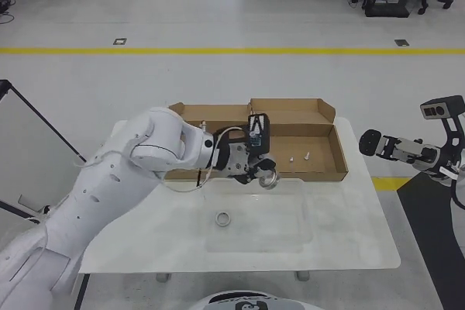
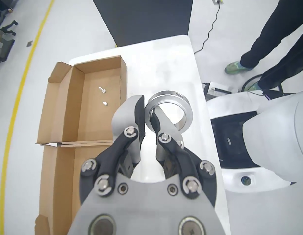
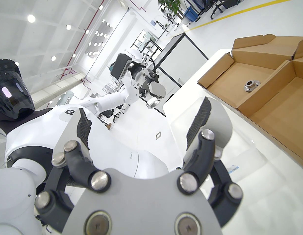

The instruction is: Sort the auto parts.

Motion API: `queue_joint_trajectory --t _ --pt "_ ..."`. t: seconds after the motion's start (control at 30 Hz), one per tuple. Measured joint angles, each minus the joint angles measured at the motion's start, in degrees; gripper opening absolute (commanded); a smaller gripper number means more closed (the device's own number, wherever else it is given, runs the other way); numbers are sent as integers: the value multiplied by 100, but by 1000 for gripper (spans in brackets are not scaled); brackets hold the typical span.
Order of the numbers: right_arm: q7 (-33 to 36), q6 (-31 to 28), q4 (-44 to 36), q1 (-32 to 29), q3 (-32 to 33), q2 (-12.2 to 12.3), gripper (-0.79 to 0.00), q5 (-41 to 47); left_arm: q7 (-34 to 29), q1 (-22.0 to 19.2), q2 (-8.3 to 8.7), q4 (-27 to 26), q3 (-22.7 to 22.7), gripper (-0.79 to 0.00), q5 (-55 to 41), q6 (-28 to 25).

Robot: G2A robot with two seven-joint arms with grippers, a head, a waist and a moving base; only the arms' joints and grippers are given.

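Metal ring (image 2: 168, 110) hangs pinched by its wall in the left gripper (image 2: 147, 110), one of the fingers inside it and one outside, raised over the table (image 1: 349, 225) at the near wall of the cardboard box (image 1: 337, 143) along the far edge. The step in hand looks like carrying it to a compartment. Next it likely needs a section apart from the small screws (image 1: 298, 155), then a release. A second ring (image 1: 223, 219) lies mid-table. The right gripper (image 3: 144, 113) is spread wide and empty beyond the table's right edge.

The right gripper (image 3: 144, 113) hangs open-fingered near a cardboard box (image 3: 284, 103) holding a flanged metal part (image 3: 251, 85); farther off, the left gripper (image 3: 153, 97) grips a metal ring (image 3: 154, 103).
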Motion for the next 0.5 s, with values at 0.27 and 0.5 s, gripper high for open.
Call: queue_joint_trajectory --t 0.27,0.5 --pt "0 0 0 0 0 0 0 0 911 1028 254 -329 -977 -785 -116 -7" --pt "0 0 0 0 0 0 0 0 1553 1697 397 -499 -1712 -785 -1039 -191"
